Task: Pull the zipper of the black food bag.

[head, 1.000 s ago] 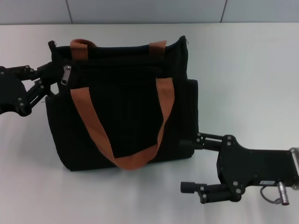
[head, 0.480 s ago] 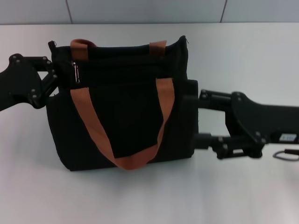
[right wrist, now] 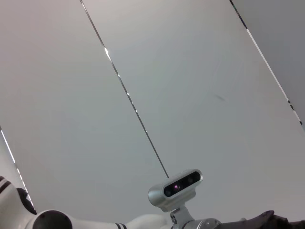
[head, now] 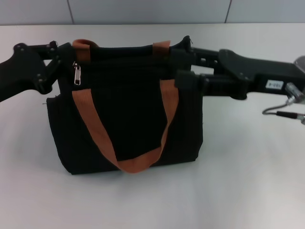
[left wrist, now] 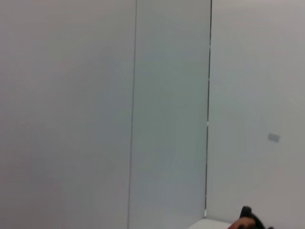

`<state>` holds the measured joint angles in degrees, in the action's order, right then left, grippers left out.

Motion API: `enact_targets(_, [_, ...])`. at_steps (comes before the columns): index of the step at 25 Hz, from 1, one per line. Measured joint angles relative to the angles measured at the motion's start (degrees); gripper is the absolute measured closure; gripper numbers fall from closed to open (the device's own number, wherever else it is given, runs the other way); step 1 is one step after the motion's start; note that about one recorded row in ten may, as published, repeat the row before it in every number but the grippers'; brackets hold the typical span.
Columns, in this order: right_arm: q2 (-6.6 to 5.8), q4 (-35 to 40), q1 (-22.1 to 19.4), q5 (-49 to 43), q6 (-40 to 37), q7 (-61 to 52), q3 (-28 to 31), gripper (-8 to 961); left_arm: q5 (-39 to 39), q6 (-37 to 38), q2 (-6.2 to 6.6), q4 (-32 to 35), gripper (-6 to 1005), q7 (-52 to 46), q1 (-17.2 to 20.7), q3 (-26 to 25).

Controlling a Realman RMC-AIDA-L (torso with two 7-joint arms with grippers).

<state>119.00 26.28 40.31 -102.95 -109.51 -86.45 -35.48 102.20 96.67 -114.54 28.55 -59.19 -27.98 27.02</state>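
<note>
My left claw [head: 57, 59] touches the bag's [head: 128, 119] top corner beside the zipper [head: 76, 74]; right claw [head: 183, 64] opposite; grips unclear.

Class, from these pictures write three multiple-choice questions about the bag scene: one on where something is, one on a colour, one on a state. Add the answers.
1. Where is the zipper on the black food bag?
A. Near the bag's top corner on the robot's left
B. At the bottom edge
C. On the table beside the bag

2. What colour are the bag's straps?
A. Blue
B. Orange-brown
C. White

3. How does the zipper's pull tab sit?
A. Hanging down against the bag
B. Torn off
C. Tucked inside the bag

Answers: 1 A, the head view shows the silver tab by that upper corner, beside the left gripper. 2 B, both loops are orange-brown. 3 A, the tab points downward on the fabric. The right gripper is at the opposite top corner.
</note>
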Motion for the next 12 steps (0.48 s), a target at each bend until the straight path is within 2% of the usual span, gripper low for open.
enact_targets(4, [-0.01,0.2,2.5,0.3,1.9,-0.9,-0.5,132,-0.1,1.0,-0.98,0.4,977,-1.2,-1.1,0.1])
enact_targets(12, [0.07,0.2,3.3,0.1,6.0,-1.6,-3.1,132,-0.1,1.9,-0.86,1.2,977,-4.2,-0.7,-0.2])
